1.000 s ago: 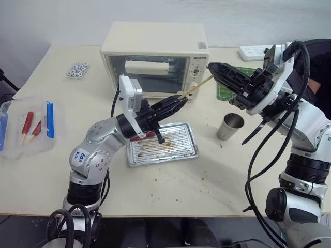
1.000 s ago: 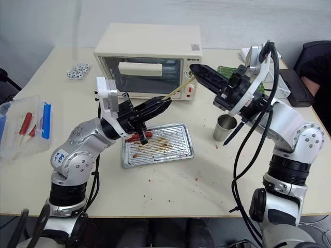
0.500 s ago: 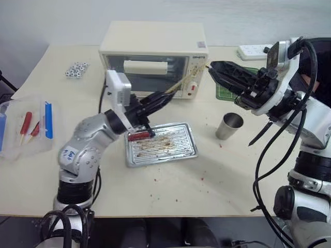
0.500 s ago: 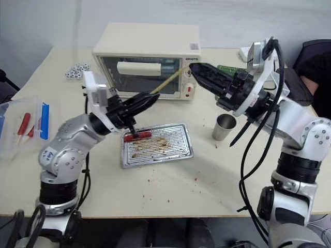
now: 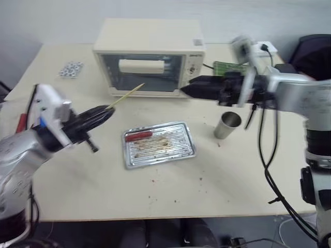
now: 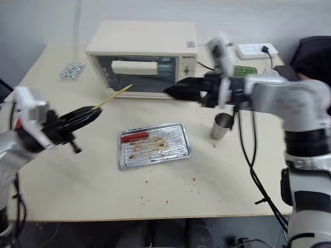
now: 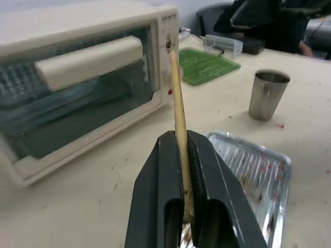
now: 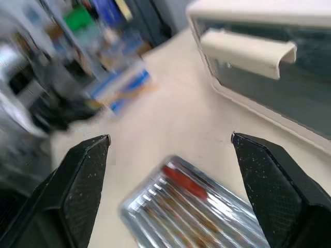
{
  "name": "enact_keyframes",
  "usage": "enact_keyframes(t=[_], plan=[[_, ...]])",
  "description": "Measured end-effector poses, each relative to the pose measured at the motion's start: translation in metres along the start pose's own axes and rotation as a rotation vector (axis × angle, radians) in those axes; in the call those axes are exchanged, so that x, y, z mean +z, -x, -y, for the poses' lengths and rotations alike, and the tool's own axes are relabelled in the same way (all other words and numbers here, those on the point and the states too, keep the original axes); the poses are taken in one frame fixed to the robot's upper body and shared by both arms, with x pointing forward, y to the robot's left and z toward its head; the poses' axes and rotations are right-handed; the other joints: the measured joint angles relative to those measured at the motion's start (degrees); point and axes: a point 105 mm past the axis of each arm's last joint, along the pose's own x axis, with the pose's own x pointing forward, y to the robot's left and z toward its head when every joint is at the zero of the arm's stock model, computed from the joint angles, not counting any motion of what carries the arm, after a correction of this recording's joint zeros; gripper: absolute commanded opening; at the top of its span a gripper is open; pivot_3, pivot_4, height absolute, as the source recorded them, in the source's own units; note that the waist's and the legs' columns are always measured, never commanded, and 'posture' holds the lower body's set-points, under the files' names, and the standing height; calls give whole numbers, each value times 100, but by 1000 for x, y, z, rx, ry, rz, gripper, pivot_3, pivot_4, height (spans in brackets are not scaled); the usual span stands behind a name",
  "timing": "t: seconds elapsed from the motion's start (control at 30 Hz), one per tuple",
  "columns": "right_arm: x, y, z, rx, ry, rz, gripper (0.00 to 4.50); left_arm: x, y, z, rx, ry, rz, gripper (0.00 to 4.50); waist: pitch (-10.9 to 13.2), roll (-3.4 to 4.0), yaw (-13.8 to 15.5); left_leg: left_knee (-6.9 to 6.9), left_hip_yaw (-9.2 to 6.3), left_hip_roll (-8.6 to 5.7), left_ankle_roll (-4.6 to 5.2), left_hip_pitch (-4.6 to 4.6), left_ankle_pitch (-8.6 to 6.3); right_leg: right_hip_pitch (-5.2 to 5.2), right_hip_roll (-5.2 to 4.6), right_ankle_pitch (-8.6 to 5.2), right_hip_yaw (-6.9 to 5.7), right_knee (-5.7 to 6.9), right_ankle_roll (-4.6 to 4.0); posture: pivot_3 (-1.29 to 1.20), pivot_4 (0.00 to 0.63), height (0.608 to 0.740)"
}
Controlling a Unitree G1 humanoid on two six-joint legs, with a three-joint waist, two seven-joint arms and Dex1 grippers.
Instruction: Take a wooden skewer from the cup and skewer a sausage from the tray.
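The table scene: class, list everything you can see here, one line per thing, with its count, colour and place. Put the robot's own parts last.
Table: one, pale beige, under everything.
Toaster oven: one, cream, at the table's back middle.
Tray: one, silver, in front of the oven.
Sausage: one, red, lying in the tray's left end.
Cup: one, steel grey, right of the tray.
Skewer: one, pale wood, sticking out of the left gripper.
Green mat: one, right of the oven.
Power strip: one, white, back right.
Small patterned pieces: a cluster, black and white, back left.
Left gripper: black, shut on the skewer, left of the tray.
Right gripper: black, open, above the cup.
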Motion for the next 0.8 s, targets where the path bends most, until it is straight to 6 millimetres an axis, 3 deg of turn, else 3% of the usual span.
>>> enact_keyframes(t=[0.07, 0.3, 0.4, 0.5, 0.8], plan=[[-11, -20, 1, 28, 132, -64, 3901, -12, 17, -1, 46, 14, -58, 0, 1, -2, -45, -1, 9, 0, 2, 2, -1, -5, -6, 0, 3, 4, 0, 0, 150, 740], [-31, -86, -10, 159, 377, -155, 3901, -19, 56, -15, 196, 15, -119, 0, 4, -6, -109, 1, 0, 1, -18, 6, 10, -10, -16, -2, 2, 9, -11, 0, 150, 740], [-41, -110, -12, 180, 410, -173, 3298, -21, 60, -17, 215, 11, -122, 0, 4, -7, -116, 0, -11, 0, -28, 6, 13, -9, -19, -2, -6, 10, -18, 0, 150, 740], [-55, -128, -16, 200, 443, -202, 2330, -20, 61, -17, 217, 7, -119, 0, 4, -7, -128, -2, -12, 0, -35, 5, 12, -9, -20, -1, -9, 27, -19, 0, 150, 740], [-85, -158, -25, 254, 516, -269, 2330, -18, 56, -17, 216, 0, -103, 0, 4, -7, -206, -6, -9, 1, -43, 6, 9, -10, -19, -2, -27, 37, -21, 0, 150, 740]])
